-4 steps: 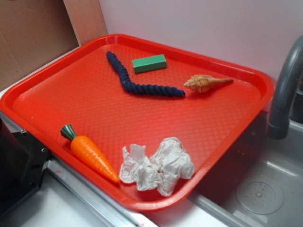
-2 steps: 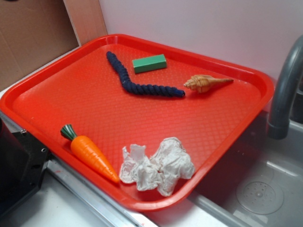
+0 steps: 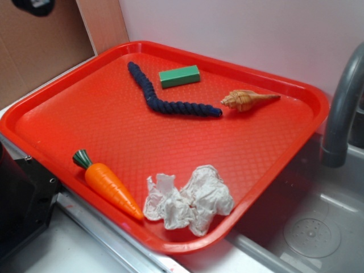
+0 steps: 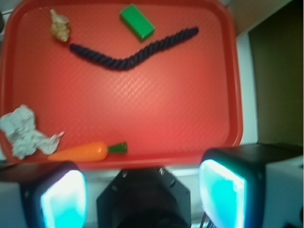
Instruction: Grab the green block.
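1. The gripper (image 4: 142,183) hangs high over the near edge of the tray (image 4: 228,71), its two fingers (image 4: 223,190) spread wide with nothing between them. From the side view only a dark scrap of the arm shows at the top-left corner.
2. The green block (image 4: 137,21) lies flat at about 12 o'clock in the wrist view, on the far side of the tray and well apart from the gripper — the whole tray sits between them.
3. What could go wrong, to my eye: the dark rope (image 4: 130,50) lies just beside the block, its middle very near it, so a finger coming down on that side might snag or pinch the rope instead.
4. The block lies at a slant to the fingers — closing without turning might just push it askew.
5. Elsewhere: a shell (image 4: 60,26) at 11 o'clock, crumpled paper (image 4: 21,130) at 9, a carrot (image 4: 85,151) near the front rim. None of these blocks the way.
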`<action>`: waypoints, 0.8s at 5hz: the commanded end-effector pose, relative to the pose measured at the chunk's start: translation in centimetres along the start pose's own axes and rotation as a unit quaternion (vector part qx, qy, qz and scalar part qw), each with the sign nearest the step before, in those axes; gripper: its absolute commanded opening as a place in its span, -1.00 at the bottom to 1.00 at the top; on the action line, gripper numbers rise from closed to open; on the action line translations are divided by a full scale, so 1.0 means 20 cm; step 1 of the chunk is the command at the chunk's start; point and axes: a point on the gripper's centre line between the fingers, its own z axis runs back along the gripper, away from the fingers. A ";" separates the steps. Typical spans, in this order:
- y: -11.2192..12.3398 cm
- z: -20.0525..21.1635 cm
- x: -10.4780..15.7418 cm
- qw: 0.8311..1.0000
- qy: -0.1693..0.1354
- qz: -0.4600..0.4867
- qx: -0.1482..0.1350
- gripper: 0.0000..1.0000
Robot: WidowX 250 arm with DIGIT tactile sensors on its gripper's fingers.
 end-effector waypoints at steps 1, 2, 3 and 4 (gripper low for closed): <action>-0.02 -0.15 0.21 0.992 -0.069 -0.097 0.036 1.00; 0.01 -0.27 0.32 0.990 -0.098 -0.097 0.035 1.00; 0.05 -0.39 0.43 0.984 -0.130 -0.123 0.015 1.00; 0.06 -0.53 0.56 0.984 -0.125 -0.123 0.003 1.00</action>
